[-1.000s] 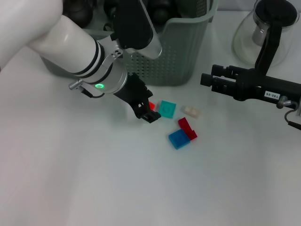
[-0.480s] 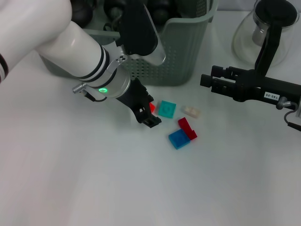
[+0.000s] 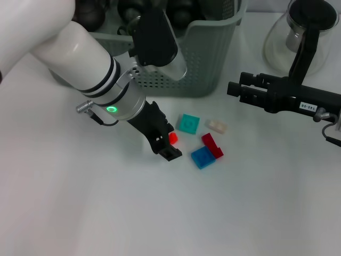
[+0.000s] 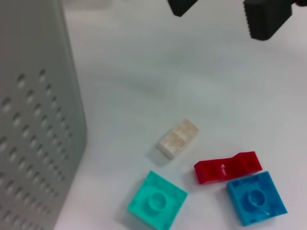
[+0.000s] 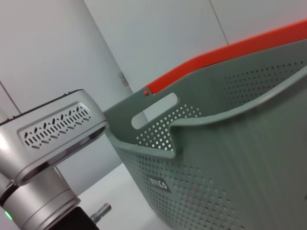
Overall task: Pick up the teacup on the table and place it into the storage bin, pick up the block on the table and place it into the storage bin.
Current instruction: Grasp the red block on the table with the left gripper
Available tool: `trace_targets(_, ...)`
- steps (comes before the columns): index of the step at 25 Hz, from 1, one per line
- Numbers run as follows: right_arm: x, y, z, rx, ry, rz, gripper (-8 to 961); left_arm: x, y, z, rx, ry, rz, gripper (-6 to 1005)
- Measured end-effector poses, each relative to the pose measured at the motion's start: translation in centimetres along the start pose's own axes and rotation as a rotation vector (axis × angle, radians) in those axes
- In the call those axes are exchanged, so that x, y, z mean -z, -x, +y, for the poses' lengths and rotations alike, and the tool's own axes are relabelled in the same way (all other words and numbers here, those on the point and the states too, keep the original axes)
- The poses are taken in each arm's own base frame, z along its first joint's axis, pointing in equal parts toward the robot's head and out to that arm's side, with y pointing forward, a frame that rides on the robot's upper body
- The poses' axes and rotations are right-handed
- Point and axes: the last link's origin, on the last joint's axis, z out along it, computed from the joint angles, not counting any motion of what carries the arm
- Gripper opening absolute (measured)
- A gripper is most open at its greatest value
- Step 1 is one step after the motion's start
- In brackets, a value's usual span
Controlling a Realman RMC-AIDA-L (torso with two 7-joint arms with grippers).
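Note:
My left gripper (image 3: 169, 145) hangs low over the table in front of the storage bin (image 3: 205, 64), part open, with a small red block (image 3: 172, 138) that shows beside its fingers. Just right of it lie a teal block (image 3: 188, 123), a beige block (image 3: 217, 126), a larger red block (image 3: 212, 145) and a blue block (image 3: 202, 157). The left wrist view shows the same four: teal block (image 4: 157, 205), beige block (image 4: 178, 138), red block (image 4: 227, 167), blue block (image 4: 255, 197). My right gripper (image 3: 234, 89) hovers open at the right. No teacup shows on the table.
A glass carafe (image 3: 298, 37) with a black handle stands at the back right, behind my right arm. Dark round things (image 3: 181, 10) lie inside the bin. The bin's perforated wall (image 4: 38, 120) is close beside the blocks. The right wrist view shows the bin (image 5: 230, 158).
My left gripper has moved away from the bin toward the table's near side, and the small red block has moved with it. The right arm and the other blocks have stayed put.

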Motion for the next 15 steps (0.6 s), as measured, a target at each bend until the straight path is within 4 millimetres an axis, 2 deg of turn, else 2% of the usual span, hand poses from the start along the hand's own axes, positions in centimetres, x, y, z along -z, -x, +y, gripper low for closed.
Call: trace_targets(15, -0.11, 0.11, -0.14, 0.004, -0.008, 0.002, 642, -0.62, -0.09, -0.15, 0.004, -0.036, 0.002, 586)
